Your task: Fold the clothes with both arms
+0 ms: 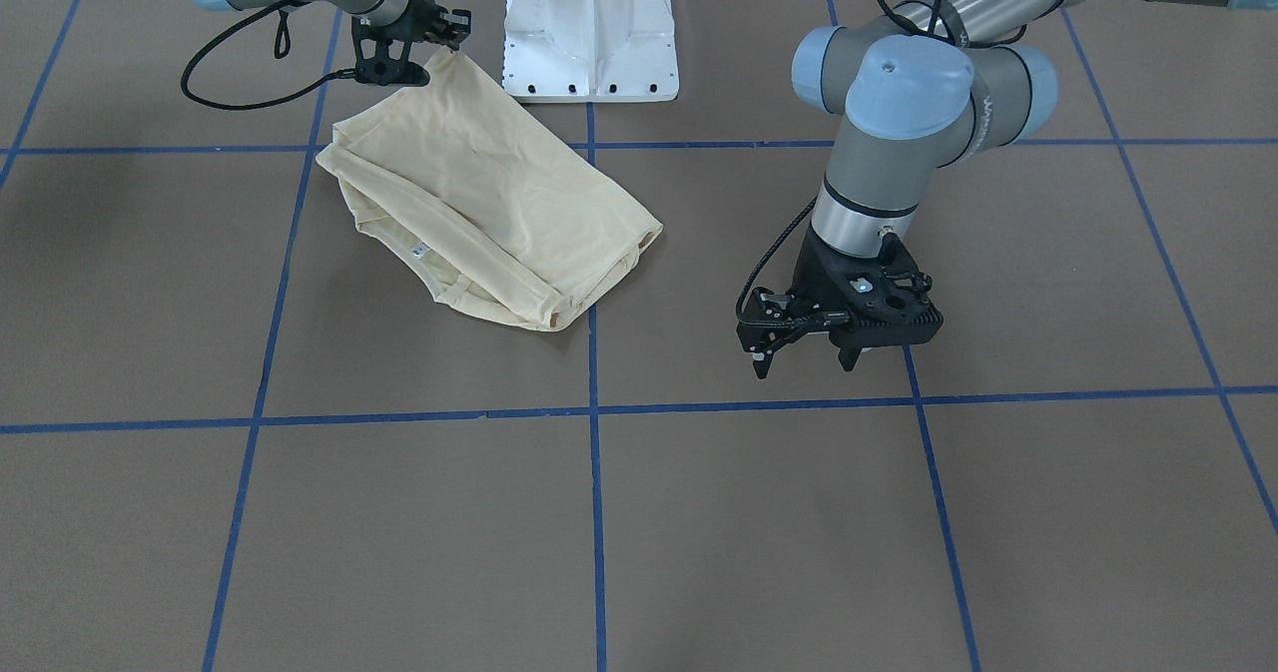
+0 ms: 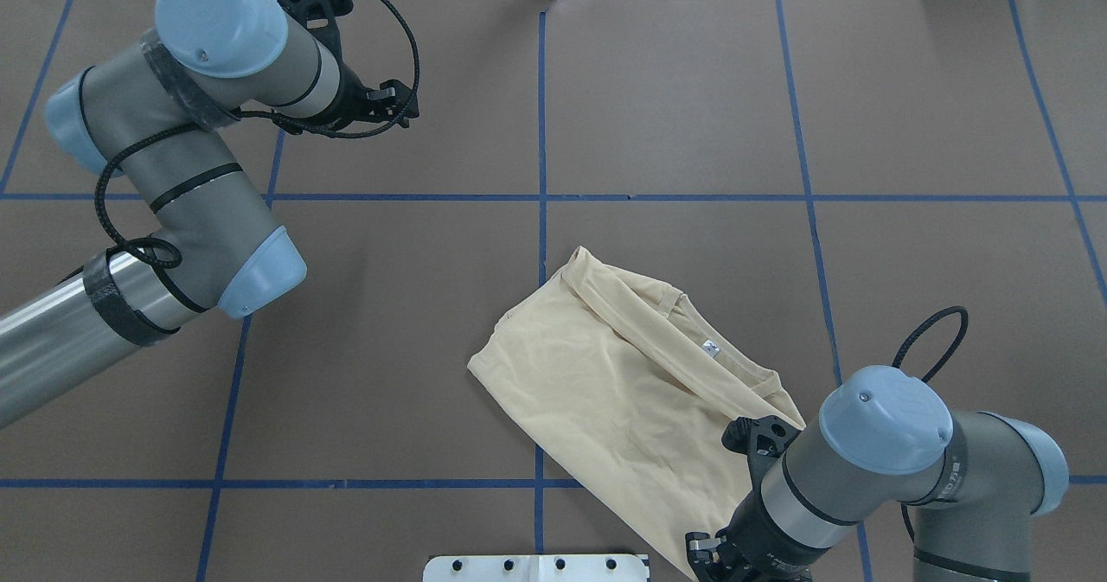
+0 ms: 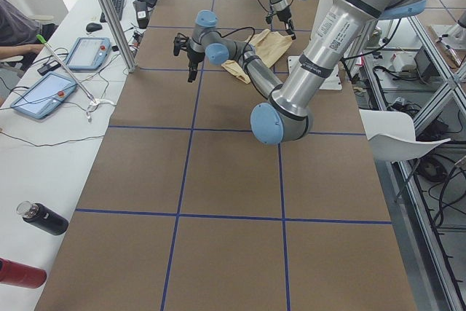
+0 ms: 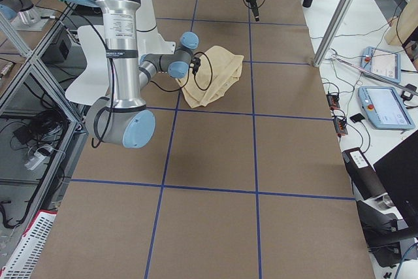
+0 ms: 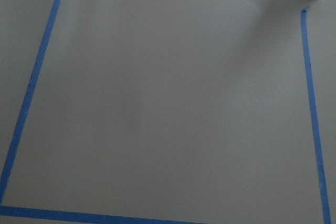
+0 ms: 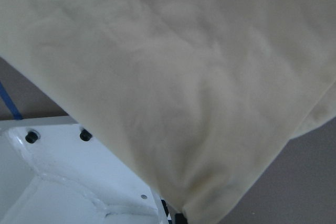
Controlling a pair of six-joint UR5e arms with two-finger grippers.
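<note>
T-shirt: The T-shirt (image 1: 489, 213) lay loosely doubled over on the robot's right half of the table, near the pedestal base (image 1: 591, 33). Its neck label (image 1: 419, 250) faced up and no print showed.
Right gripper: The right gripper (image 1: 451, 45) was clamped on one corner of the shirt and held it off the surface, so the cloth sloped up to it. This was judged a hold for drawing the fabric flat.
Left gripper: The left gripper (image 1: 804, 352) hovered over bare table on the left, well apart from the shirt. Its fingers appeared parted and held nothing, though the wrist view showed only table. It was judged to be waiting for a second corner.
Surface: The table (image 1: 699, 532) had a matte brown covering marked by a blue tape grid (image 1: 596, 412).
Room: A side bench (image 3: 44, 151) beyond the far edge carried tablet controllers (image 3: 87, 52) and a bottle (image 3: 44, 218). A person's sleeve (image 3: 13, 25) showed at its end.
</note>
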